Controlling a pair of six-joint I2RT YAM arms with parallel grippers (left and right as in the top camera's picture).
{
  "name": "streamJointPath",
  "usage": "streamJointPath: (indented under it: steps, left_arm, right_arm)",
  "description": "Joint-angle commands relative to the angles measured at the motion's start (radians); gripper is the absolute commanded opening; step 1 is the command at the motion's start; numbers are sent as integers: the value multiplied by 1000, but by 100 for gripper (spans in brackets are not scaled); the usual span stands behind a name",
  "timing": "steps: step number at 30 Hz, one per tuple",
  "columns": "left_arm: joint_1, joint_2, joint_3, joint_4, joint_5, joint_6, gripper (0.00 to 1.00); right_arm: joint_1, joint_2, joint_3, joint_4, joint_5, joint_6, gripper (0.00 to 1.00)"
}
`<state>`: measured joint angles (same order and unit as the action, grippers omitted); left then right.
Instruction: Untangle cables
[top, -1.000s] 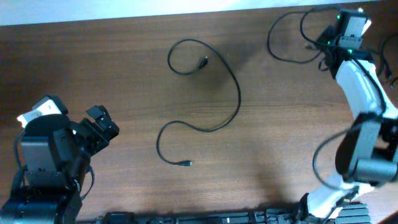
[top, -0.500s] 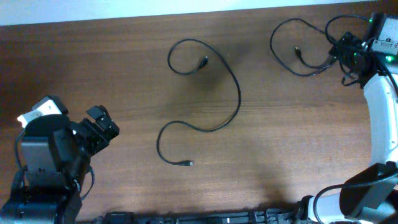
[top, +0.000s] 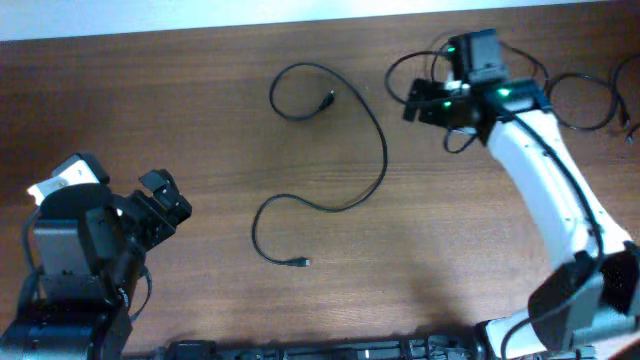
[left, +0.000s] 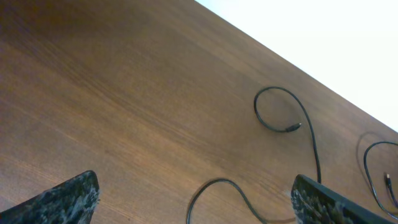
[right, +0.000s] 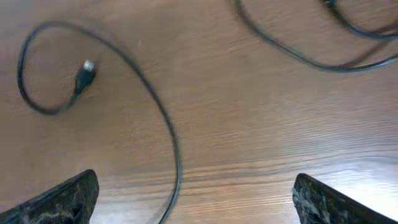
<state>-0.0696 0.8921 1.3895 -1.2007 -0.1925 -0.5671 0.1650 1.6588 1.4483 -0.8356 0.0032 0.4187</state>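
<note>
I see one thin black cable (top: 385, 160) lying free at the centre of the wooden desk (top: 480, 250). A second black cable (right: 298, 57) loops at one o'clock, probably unsorted. My left gripper (left: 193, 199) and right gripper (right: 196, 199) gape empty.

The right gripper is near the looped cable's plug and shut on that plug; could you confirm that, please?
Not quite: the right gripper is open and holds nothing. The right wrist view shows its fingertips wide apart, with the plug lying free on the table at the end of the looped cable.
</note>
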Motion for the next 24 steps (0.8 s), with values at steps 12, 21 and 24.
streamJointPath:
  steps: [12, 21, 24]
  left_arm:
    - [3, -3, 5, 1, -14, 16, 99]
    - [3, -3, 5, 1, -14, 16, 99]
    - [3, -3, 5, 2, -14, 16, 99]
  right_arm:
    - [161, 66, -3, 171, -3, -205, 99]
    - [137, 221, 120, 433, -84, -540, 100]
    - [135, 401, 242, 475, -333, -831, 94]
